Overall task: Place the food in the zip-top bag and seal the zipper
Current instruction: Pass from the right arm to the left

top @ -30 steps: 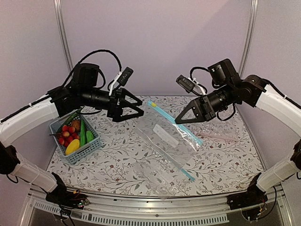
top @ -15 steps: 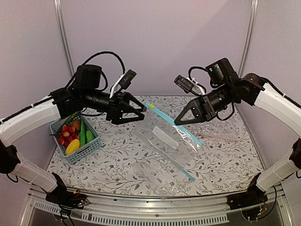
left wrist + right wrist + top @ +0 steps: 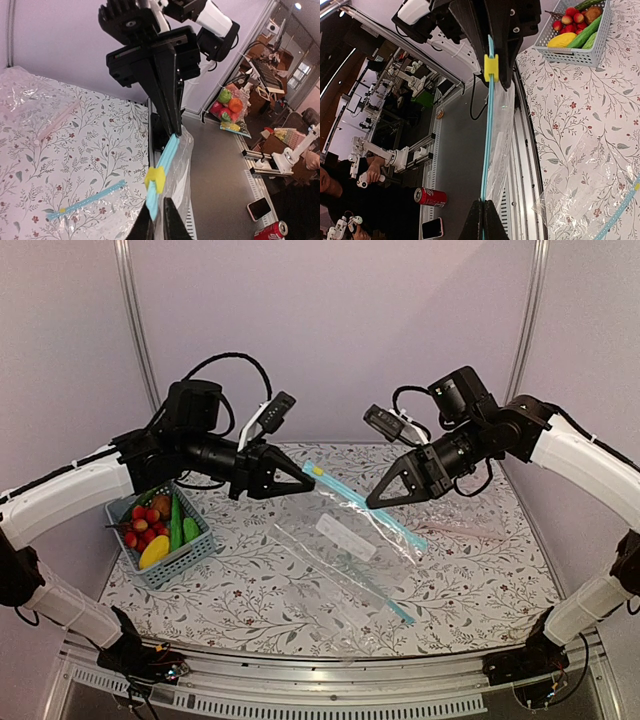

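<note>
Basket [image 3: 172, 568] at left of table [image 3: 480, 585], food [image 3: 154, 553] in it, large bag [image 3: 345, 535] centre, small bag [image 3: 330, 612] before it, third bag [image 3: 465, 528] right.

Larger clear bag [image 3: 345, 530] taut between left gripper [image 3: 303, 480] and right gripper [image 3: 372, 503] — barring mid-table, basket [image 3: 185, 560] at left open above

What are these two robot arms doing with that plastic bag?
The left gripper and right gripper each pinch the blue zipper strip of a clear bag, holding it stretched between them above the table. The toy food sits in the basket, not bagged yet.
</note>
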